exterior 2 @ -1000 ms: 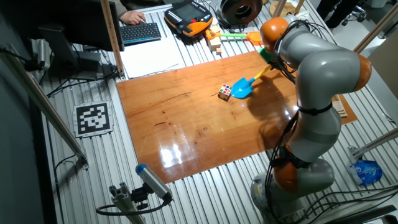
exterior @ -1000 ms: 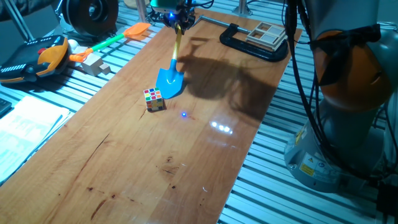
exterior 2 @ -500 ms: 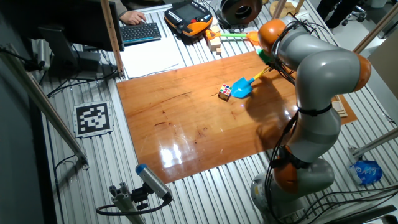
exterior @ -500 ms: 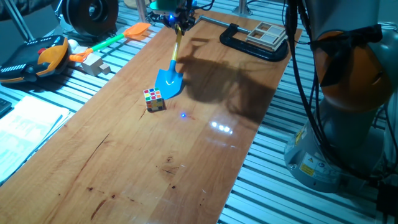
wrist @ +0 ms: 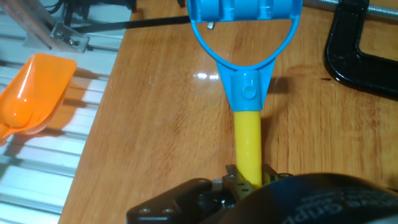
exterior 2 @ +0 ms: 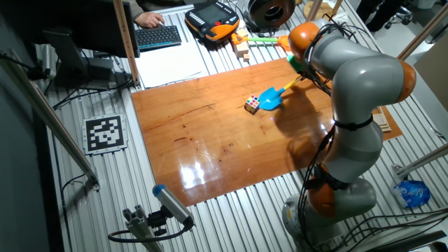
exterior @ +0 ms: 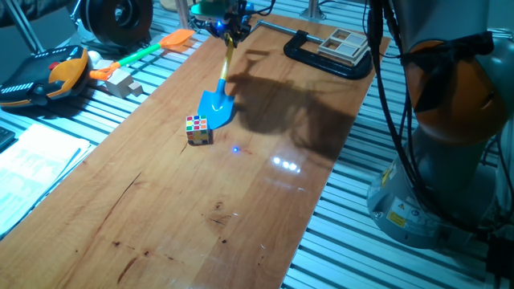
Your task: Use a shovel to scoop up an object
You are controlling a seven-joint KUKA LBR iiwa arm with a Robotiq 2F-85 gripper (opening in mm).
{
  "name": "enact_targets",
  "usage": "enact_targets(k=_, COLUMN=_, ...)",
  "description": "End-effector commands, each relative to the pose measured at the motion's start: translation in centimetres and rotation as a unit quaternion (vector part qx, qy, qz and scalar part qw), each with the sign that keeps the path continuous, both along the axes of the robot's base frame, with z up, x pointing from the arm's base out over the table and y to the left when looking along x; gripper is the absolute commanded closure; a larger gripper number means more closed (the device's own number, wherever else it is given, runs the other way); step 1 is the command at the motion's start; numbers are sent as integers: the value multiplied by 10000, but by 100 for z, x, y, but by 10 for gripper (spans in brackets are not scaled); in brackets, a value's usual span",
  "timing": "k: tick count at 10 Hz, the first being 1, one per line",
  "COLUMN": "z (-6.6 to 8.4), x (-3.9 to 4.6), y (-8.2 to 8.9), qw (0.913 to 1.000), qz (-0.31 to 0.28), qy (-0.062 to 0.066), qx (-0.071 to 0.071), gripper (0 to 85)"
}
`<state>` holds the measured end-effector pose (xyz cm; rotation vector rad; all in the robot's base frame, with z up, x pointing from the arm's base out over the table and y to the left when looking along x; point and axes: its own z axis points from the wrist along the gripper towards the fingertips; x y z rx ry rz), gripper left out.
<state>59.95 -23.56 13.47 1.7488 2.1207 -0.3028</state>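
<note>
The claw point(exterior: 227, 24) is clamped on the yellow shaft of the shovel point(exterior: 218, 100) near its blue D-shaped end, at the far side of the wooden surface point(exterior: 201, 209). The shovel slants down so its blue blade rests on the surface, its tip right beside the puzzle cube point(exterior: 198, 128), which sits just left and nearer. An orange toy shovel point(exterior: 152, 50) lies off the far left edge, a black clamp point(exterior: 321, 60) far right
</note>
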Motion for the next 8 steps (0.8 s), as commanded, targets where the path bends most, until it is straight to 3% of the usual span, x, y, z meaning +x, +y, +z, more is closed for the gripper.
enact_targets(k=1, z=2, x=-8, y=-4, qw=10000, qz=1, qy=18, qx=42, gripper=850)
enact_targets(k=3, z=21, x=-29, y=-36, qw=9999, qz=123, qy=61, qx=84, gripper=850)
enact_targets(k=5, z=64, x=-74, y=-48, qw=9996, qz=267, qy=108, qx=-24, gripper=850)
enact_targets(k=8, z=24, x=-69, y=-4, qw=9999, qz=146, qy=64, qx=-42, gripper=850)
